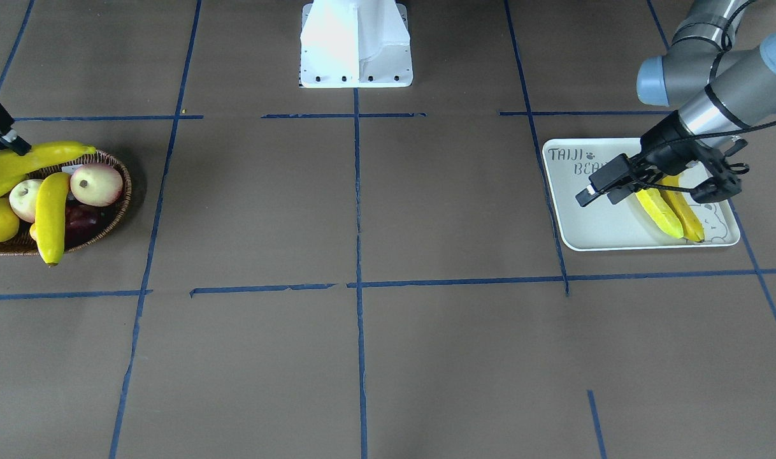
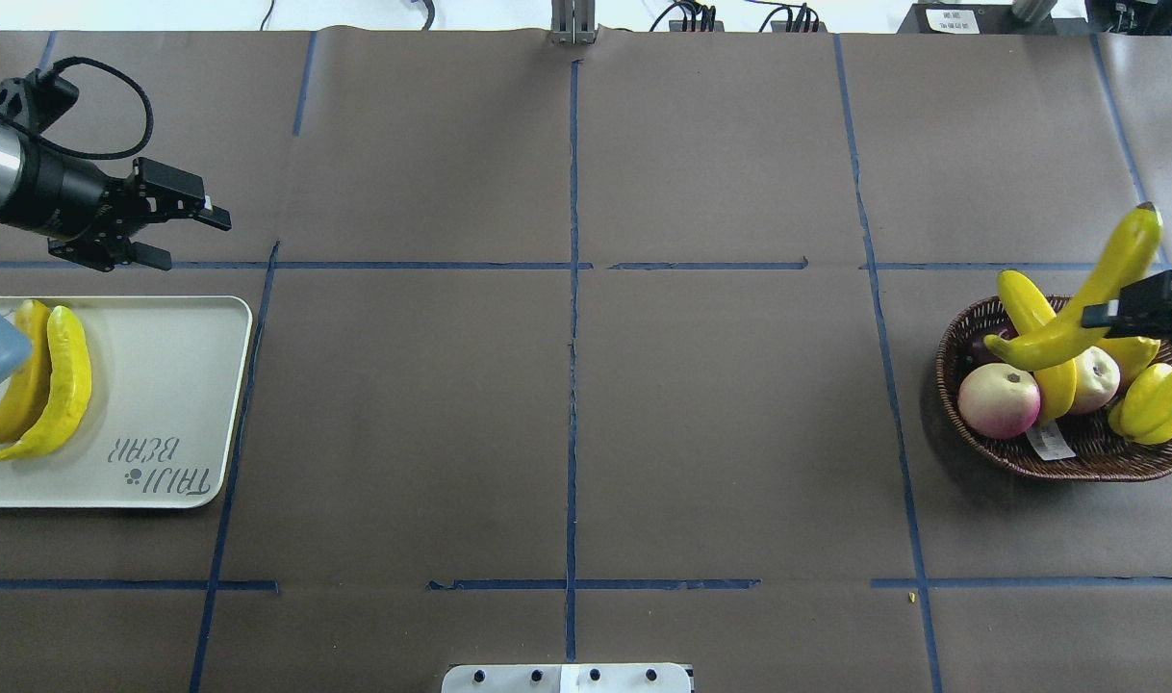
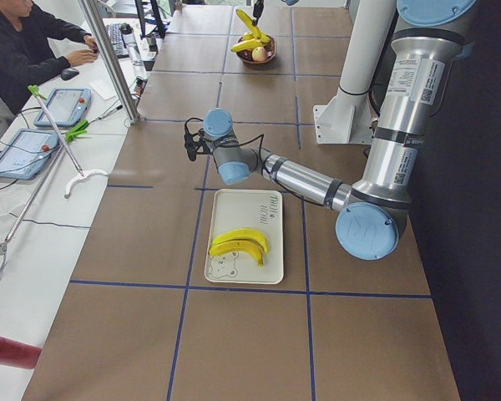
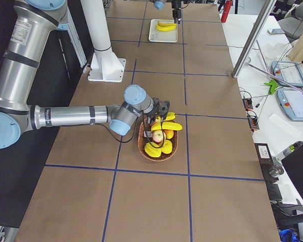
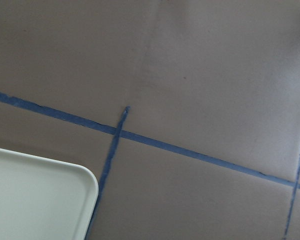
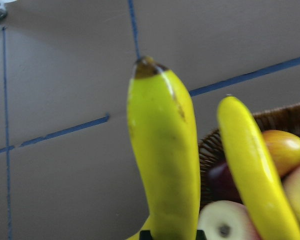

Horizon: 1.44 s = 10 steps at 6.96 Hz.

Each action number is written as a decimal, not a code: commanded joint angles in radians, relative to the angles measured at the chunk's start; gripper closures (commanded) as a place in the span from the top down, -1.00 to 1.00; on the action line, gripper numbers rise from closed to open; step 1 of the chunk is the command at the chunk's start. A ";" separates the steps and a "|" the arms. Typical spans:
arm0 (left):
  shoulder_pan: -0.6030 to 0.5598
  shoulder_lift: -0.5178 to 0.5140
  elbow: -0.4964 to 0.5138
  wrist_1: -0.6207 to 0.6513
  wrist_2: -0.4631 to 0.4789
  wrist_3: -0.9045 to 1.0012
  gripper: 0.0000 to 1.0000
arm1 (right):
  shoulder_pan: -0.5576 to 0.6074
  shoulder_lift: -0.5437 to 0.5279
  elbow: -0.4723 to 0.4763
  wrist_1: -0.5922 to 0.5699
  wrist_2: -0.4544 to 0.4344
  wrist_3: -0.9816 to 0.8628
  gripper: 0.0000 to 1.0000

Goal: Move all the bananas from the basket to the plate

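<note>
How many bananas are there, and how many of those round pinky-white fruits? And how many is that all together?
Bananas: 4, two on the plate, one in the basket, one held by the right gripper
Round pinky-white fruits: 2, both in the basket
Total: 6

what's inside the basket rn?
Inside the basket: one lying banana, two apples, yellow-green fruit, dark fruit mostly covered. Right gripper holds a raised banana above. Bottom hidden.
</note>
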 commanded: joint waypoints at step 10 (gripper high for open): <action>0.232 -0.313 -0.001 -0.134 0.036 -0.147 0.99 | -0.573 0.692 -0.014 -0.439 -0.388 0.016 -1.00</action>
